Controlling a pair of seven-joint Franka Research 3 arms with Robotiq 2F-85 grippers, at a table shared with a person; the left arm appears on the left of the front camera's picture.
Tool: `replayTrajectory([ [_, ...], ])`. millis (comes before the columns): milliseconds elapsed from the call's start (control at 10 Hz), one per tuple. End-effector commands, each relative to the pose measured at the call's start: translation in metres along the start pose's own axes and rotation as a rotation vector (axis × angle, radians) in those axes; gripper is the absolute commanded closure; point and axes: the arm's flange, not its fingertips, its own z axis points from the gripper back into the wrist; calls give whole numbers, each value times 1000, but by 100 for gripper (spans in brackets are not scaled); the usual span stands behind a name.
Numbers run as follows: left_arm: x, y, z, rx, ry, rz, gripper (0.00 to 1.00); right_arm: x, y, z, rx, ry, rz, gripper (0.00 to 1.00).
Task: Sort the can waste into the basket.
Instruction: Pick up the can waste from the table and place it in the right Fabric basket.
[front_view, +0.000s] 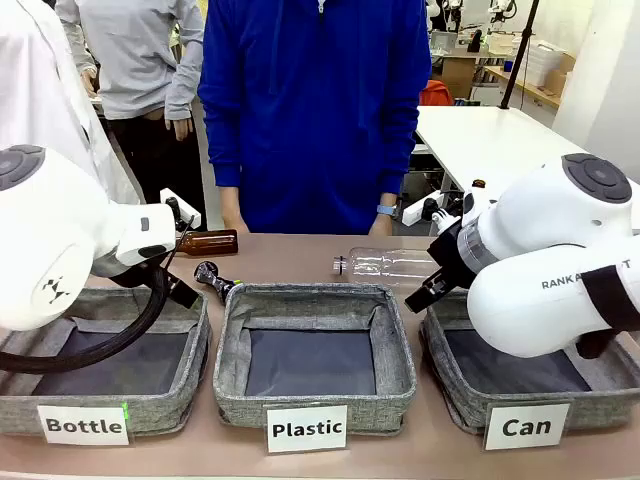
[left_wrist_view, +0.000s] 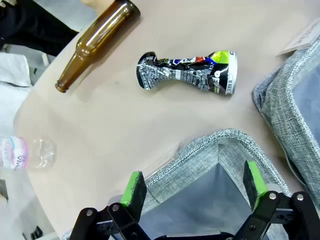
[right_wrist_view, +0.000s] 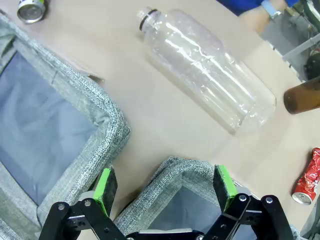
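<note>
Beige bench, three baskets along its near edge; the Can basket (front_view: 452, 388) looks empty. The dark crushed can (left_wrist_view: 187, 74) and red crushed can (right_wrist_view: 306, 182) lie on the bench beyond, both unsorted. The left hand (left_wrist_view: 194, 185) and right hand (right_wrist_view: 165, 182) are spread and empty.

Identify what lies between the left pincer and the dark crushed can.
In the left wrist view, the rim of a grey basket and then bare tabletop lie between the open left pincer and the crushed can.
</note>
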Motion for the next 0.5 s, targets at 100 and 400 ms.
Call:
replayTrajectory([
  [100, 0, 0, 0, 0, 0, 0, 0, 0, 0, 0, 0, 0, 0, 0],
  [400, 0, 0, 0, 0, 0, 0, 0, 0, 0, 0, 0, 0, 0, 0],
])
